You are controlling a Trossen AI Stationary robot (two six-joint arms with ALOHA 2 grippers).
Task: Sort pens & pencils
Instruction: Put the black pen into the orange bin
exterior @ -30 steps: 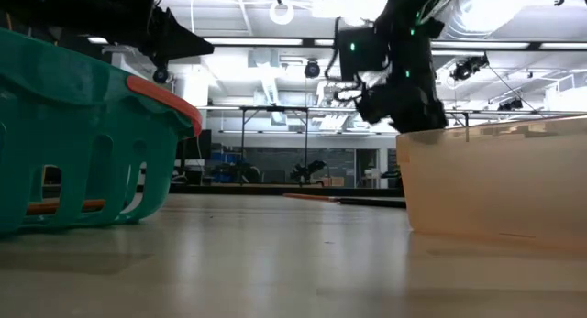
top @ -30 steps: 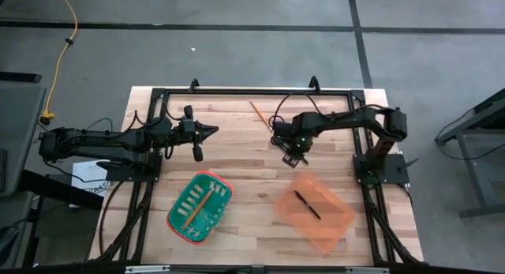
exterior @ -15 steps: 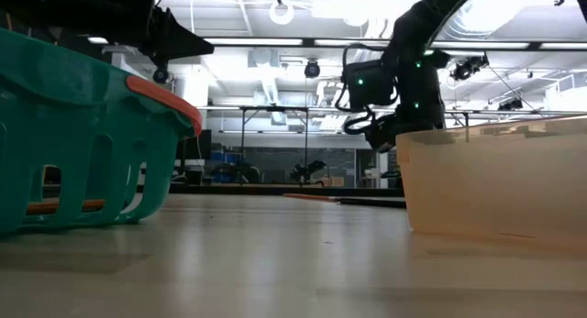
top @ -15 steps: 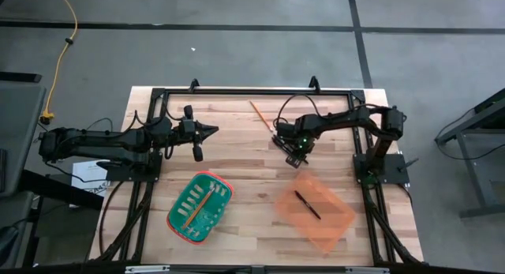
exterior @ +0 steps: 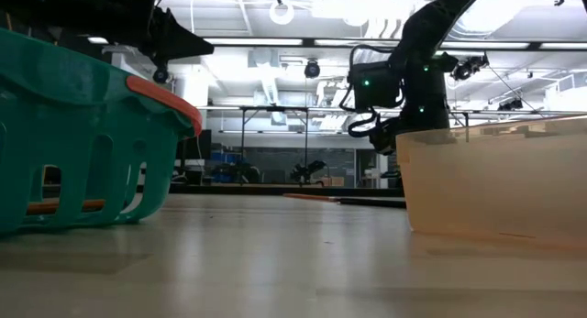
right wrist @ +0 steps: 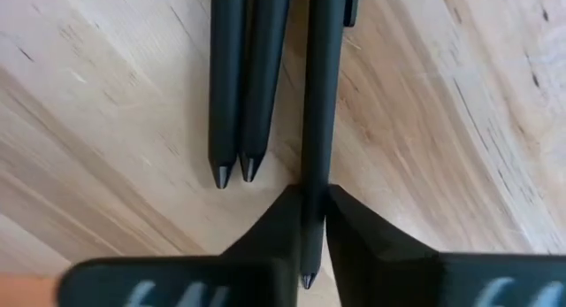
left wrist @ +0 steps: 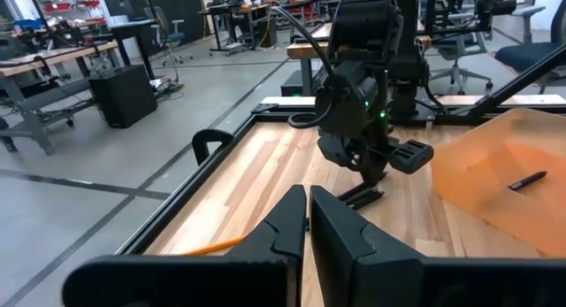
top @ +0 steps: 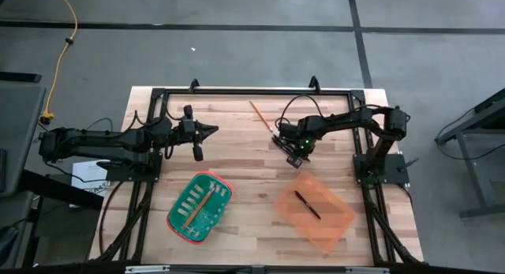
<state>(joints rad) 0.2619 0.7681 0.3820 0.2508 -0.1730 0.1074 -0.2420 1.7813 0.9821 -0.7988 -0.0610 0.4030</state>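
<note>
One pen (right wrist: 316, 121) | between right claw (right wrist: 307, 220) fingers | table (right wrist: 460, 139)

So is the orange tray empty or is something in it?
Not empty. One black pen lies inside the orange tray; nothing else shows in it from above.

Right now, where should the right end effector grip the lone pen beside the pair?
On the shaft near its tip, from straight above, closing across its width. The lone pen lies flat on the table, parallel to the pair with little gap, so a side approach would likely bump them. The right end effector clamps it there now.
</note>
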